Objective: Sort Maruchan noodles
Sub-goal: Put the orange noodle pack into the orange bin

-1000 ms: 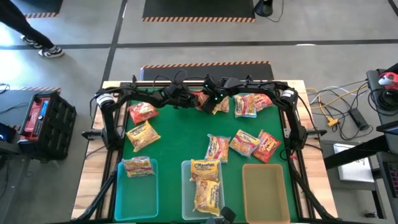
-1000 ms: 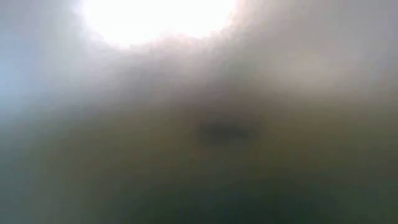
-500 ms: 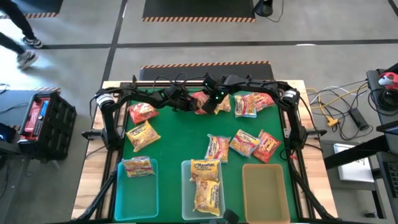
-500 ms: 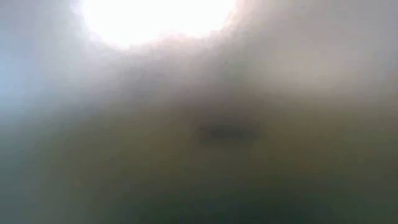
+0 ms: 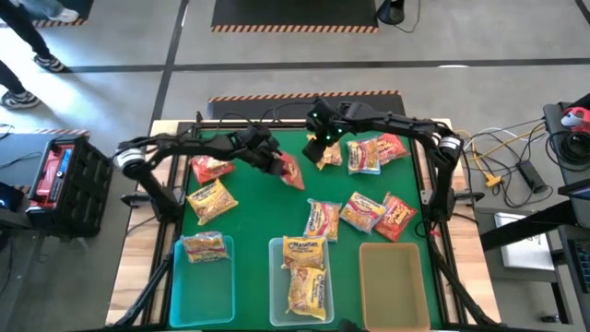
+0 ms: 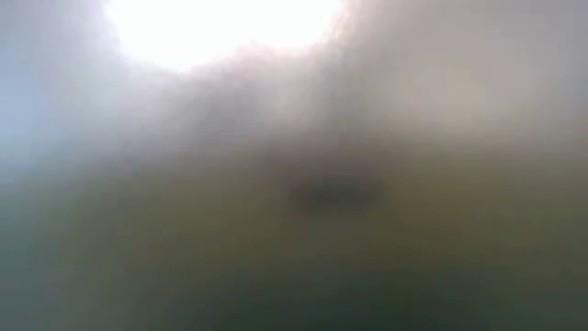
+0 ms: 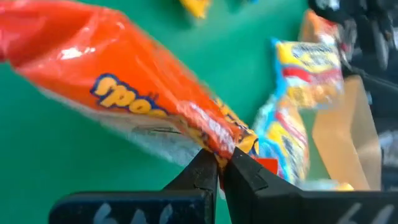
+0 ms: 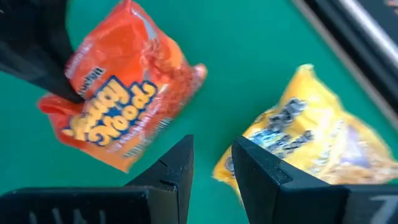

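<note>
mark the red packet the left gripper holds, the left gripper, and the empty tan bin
red noodle packet [image 5: 291, 171], high view, middle of the wrapper.
left gripper [image 7: 219, 167], left wrist view, between its fingertips.
tan bin [image 5: 394, 286], high view, bare floor.

left arm lifts red packet away from the far edge

the left end effector [image 5: 284, 166] has closed on the red noodle packet [image 5: 292, 171] and carried it from beside the right end effector [image 5: 324, 146] toward the middle of the green mat. the left arm's elbow has swung outward. the right end effector has drawn slightly back, over the yellow packet [image 5: 330, 155].
</note>
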You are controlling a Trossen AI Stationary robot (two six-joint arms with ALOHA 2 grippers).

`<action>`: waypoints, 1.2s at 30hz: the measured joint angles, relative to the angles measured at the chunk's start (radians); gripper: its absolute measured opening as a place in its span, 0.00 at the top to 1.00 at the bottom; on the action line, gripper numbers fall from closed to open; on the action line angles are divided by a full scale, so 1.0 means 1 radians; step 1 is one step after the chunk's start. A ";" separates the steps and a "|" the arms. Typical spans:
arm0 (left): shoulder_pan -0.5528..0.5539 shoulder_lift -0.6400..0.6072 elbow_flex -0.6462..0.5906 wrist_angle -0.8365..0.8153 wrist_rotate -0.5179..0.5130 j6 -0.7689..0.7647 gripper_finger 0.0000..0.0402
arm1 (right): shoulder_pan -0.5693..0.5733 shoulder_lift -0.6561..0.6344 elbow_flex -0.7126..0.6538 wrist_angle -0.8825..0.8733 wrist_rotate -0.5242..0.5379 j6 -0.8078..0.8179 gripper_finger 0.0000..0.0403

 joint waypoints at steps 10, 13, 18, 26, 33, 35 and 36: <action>-0.036 -0.135 0.000 -0.215 0.045 0.195 1.00 | 0.009 -0.001 0.000 0.030 -0.342 -0.008 0.72; -0.058 -0.134 0.000 -0.293 0.096 0.264 1.00 | 0.017 -0.001 -0.001 0.050 -0.395 -0.062 0.66; -0.082 -0.128 -0.001 -0.354 0.137 0.358 1.00 | 0.043 -0.001 -0.001 0.084 -0.399 -0.191 0.55; -0.140 -0.128 0.014 -0.347 0.190 0.438 1.00 | 0.094 -0.001 -0.002 0.195 -0.388 -0.435 0.43; -0.192 -0.128 0.031 -0.270 0.167 0.486 1.00 | 0.106 0.012 -0.003 0.211 -0.384 -0.504 0.42; -0.197 -0.128 0.032 -0.232 0.147 0.486 1.00 | 0.116 0.022 -0.003 0.213 -0.386 -0.506 0.42; -0.198 -0.128 0.032 -0.216 0.144 0.485 1.00 | 0.122 0.026 -0.003 0.213 -0.391 -0.506 0.42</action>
